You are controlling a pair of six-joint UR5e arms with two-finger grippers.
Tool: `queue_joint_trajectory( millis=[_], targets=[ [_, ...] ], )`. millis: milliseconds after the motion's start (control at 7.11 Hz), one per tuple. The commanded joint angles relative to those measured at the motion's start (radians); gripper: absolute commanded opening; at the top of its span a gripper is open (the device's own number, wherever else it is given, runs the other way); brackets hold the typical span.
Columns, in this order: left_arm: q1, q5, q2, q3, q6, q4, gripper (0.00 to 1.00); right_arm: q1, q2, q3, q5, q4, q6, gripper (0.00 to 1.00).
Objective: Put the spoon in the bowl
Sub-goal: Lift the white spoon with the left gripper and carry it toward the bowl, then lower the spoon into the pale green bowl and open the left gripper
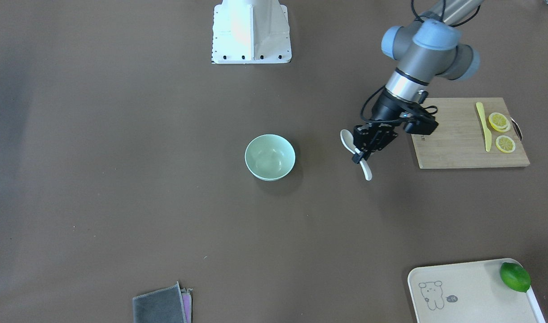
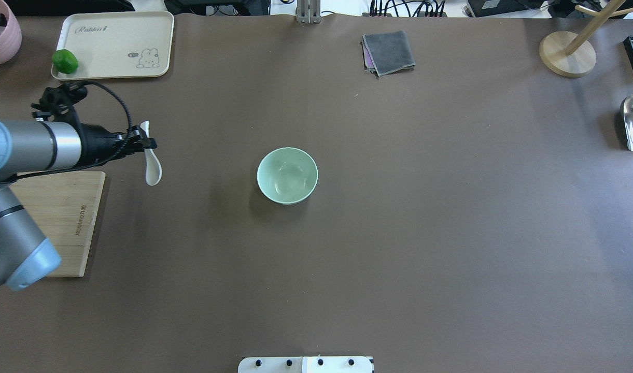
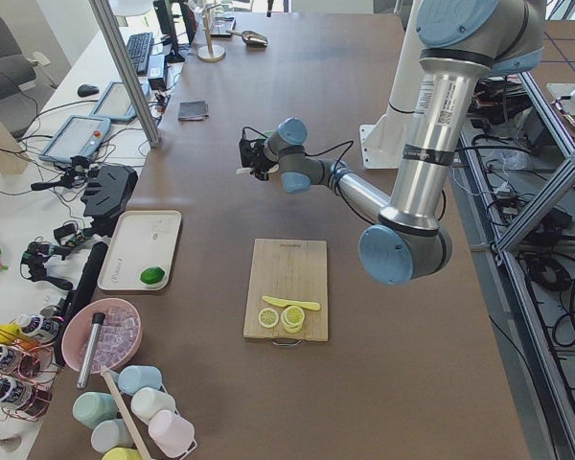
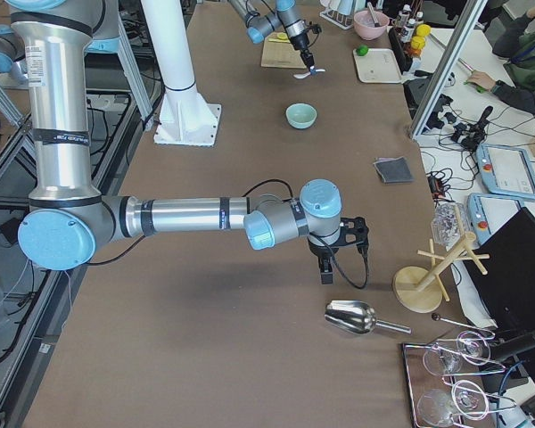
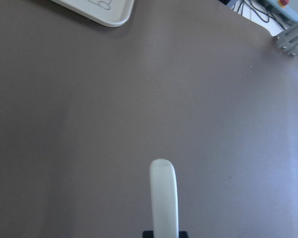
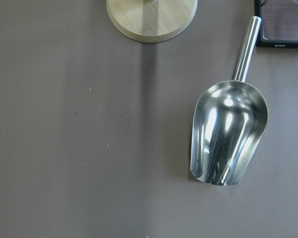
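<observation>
Midway, left claw [image 1: 359, 156] covers the spoon [image 1: 346, 139].

Robotics lab, not a kitchen. I'm standing on a white bolted pedestal [image 1: 251, 31] at a long brown-matted surface [image 2: 451, 233]. Aluminium extrusion framing [image 3: 125, 67] is running along the sides, with cables [image 3: 556, 278] trailing on the floor. The side bench is carrying tablets [image 4: 508, 169], a keyboard [image 3: 139, 48] and black gadgets [image 3: 105, 187]. An operator [image 4: 517, 45] is sitting there. The kitchen gear lying around includes a cutting board [image 1: 453, 143] and a tray [image 1: 471, 287].
</observation>
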Motion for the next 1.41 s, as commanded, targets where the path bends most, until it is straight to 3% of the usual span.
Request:
queue_joint_trajectory(
  millis=[0,281,422,562,844,1266],
  targets=[
    [0.133,0.183,-0.215,0.083,-0.114,0.143,0.0,0.0,-0.001,0.002,0.0,0.002,0.001,1.0],
    [0.202,0.251,-0.276,0.146,-0.118,0.142,0.0,0.0,-0.009,0.005,0.0,0.002,0.001,1.0],
    [0.202,0.251,-0.276,0.146,-0.118,0.142,0.25,0.0,-0.011,0.007,0.0,0.002,0.001,1.0],
    [0.202,0.274,-0.273,0.148,-0.113,0.143,0.97,0.0,-0.012,0.005,0.0,0.002,-0.001,1.0],
    [0.201,0.277,-0.267,0.136,-0.11,0.139,0.99,0.0,-0.012,0.007,0.0,0.002,-0.002,1.0],
    [0.181,0.259,-0.117,-0.095,-0.022,0.171,0.99,0.0,-0.015,0.01,-0.001,0.004,-0.004,1.0]
  ],
)
